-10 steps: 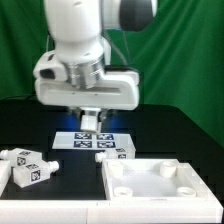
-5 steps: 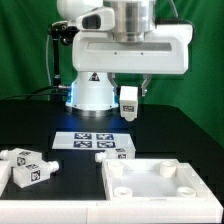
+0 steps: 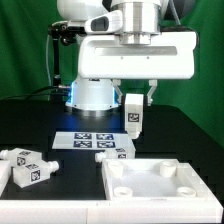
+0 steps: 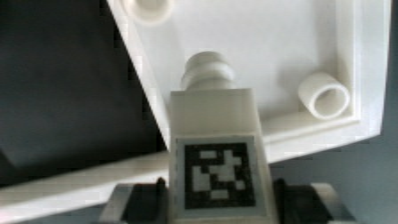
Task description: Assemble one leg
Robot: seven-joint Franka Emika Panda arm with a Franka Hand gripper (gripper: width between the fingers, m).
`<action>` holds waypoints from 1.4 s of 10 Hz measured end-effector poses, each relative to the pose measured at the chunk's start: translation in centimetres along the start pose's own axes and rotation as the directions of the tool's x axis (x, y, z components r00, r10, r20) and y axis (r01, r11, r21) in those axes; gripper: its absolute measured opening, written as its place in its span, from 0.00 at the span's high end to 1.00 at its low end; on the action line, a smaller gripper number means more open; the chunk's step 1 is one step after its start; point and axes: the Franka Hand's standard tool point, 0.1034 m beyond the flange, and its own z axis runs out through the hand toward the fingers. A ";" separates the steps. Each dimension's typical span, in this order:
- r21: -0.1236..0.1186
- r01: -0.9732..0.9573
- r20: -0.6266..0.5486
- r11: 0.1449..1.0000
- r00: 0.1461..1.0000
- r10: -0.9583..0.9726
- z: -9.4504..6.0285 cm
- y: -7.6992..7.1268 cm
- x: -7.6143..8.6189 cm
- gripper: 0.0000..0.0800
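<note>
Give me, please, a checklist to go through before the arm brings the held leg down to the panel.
1. Grip: ok. The gripper is shut on the leg, which hangs above the table.
2. Peg direction: ok. The peg end points away from the gripper, toward the panel.
3. Peg over a socket: not ok. In the wrist view it sits beside the nearest socket, not on it.
4. Socket empty: ok, nothing shows inside.
5. Loose leg by the panel's corner: cannot tell whether it is clear of the way down.
</note>
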 end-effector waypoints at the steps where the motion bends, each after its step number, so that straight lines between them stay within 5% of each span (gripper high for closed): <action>1: 0.015 -0.008 -0.086 1.000 0.996 0.009 -0.1 -1.3 2.3 0.64; 2: 0.031 0.006 -0.195 1.000 0.981 0.000 0.0 -2.1 4.1 0.64; 5: 0.054 0.029 -0.371 0.998 0.929 -0.007 0.2 -2.8 4.0 0.64; 7: 0.047 0.038 -0.353 0.998 0.935 -0.019 0.7 -3.0 3.7 0.64; 10: -0.001 0.167 -0.331 0.986 0.930 -0.158 4.4 -6.9 2.9 0.64; 11: -0.031 0.218 -0.330 0.975 0.919 -0.216 5.1 -6.8 3.1 0.64; 14: -0.031 0.215 -0.329 0.976 0.920 -0.213 5.2 -6.7 3.1 0.64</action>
